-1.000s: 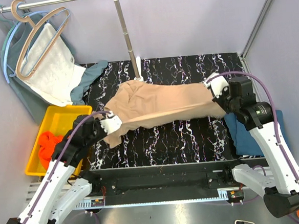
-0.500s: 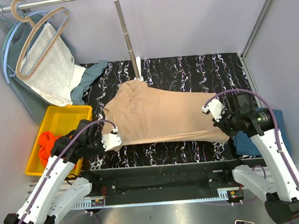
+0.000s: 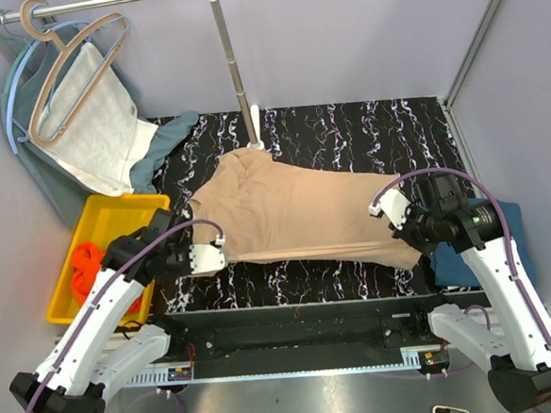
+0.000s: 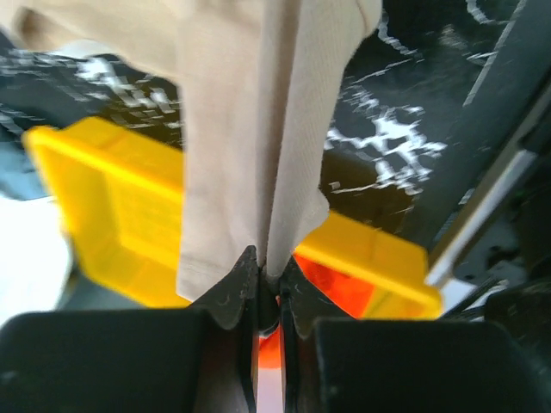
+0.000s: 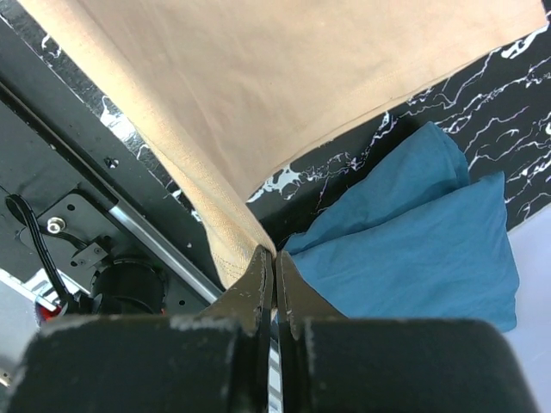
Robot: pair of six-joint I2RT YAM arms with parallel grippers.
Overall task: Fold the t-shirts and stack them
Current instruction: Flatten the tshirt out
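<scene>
Beige t-shirt (image 3: pixel 295 215) spread across the black marbled table (image 3: pixel 346 126), near edge pinched at both ends.
The cloth is smooth tan and wrinkled toward its far-left end. The left gripper (image 4: pixel 263 277) is clamped on its left corner and the right gripper (image 5: pixel 274 258) on its right corner, beside the teal t-shirt (image 5: pixel 413 249).

Yellow bin (image 3: pixel 124 199) sits beside left edge of black marbled table (image 3: pixel 346 131); white towel (image 3: pixel 94 115) and grey-green garment (image 3: pixel 57 189) hang from rail (image 3: pixel 119 0) far left; pole (image 3: pixel 231 58) stands at table's far edge.
</scene>
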